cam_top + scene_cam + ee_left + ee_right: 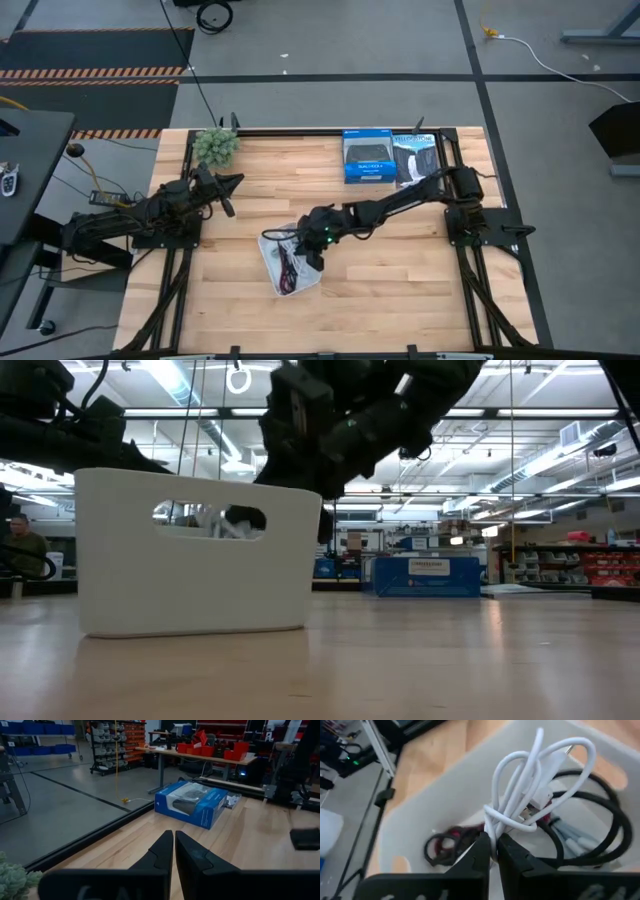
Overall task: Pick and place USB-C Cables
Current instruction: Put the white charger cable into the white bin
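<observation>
A white tray (300, 283) stands on the wooden table, near its middle; the low view shows its side wall (190, 580) with a handle slot. My right gripper (493, 841) (312, 252) reaches down into the tray and is shut on the white cable (520, 795). The dark red cable (445, 844) and the black cable (615, 825) lie on the tray's floor. My left gripper (174, 845) (230, 196) hovers shut at the table's left side, holding nothing. My right gripper pinches the white cable's bundle at its wrapped waist (491, 822) between the two fingers, coming from above and pointing down into the tray. The cable's loops (540, 765) spread out beyond the fingertips, inside the tray. Whether they rest on the floor cannot be told.
Two retail boxes (368, 157) (415, 158) lie at the table's far edge; one box (192, 802) shows in the left wrist view. A small green plant (215, 146) stands at the far left corner. Bare wood lies to the near side and right of the tray.
</observation>
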Controlling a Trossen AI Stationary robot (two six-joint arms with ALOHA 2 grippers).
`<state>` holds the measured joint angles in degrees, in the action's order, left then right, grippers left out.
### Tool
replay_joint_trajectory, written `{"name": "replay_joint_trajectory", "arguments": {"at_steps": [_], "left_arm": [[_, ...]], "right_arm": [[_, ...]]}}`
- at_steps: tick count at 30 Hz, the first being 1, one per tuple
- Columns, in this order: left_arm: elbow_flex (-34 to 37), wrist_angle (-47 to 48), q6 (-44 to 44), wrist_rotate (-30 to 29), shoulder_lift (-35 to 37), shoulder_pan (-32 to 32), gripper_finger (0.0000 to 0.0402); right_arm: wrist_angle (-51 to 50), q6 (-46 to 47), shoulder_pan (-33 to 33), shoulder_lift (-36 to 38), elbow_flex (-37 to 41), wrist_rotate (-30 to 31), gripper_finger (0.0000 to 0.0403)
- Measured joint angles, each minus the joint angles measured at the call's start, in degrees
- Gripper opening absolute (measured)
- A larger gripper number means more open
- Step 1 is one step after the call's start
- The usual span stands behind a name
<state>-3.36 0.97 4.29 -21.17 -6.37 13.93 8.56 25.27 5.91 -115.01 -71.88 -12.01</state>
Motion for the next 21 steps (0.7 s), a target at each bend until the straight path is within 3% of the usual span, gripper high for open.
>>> {"name": "replay_joint_trajectory", "arguments": {"at_steps": [9, 16, 21], "left_arm": [[0.0, -0.3, 0.0, 0.0, 0.0, 0.0, 0.0025], [0.0, -0.3, 0.0, 0.0, 0.0, 0.0, 0.0025], [0.0, -0.3, 0.0, 0.0, 0.0, 0.0, 0.0025]], "right_arm": [[-1.1, 3.6, 0.2, -2.9, -0.2, 0.3, 0.0077], [-2.5, 6.0, -1.2, -2.0, -0.1, -3.5, 0.0138], [-5.0, 4.6, -1.3, 0.8, 0.1, -3.9, 0.0159]]}}
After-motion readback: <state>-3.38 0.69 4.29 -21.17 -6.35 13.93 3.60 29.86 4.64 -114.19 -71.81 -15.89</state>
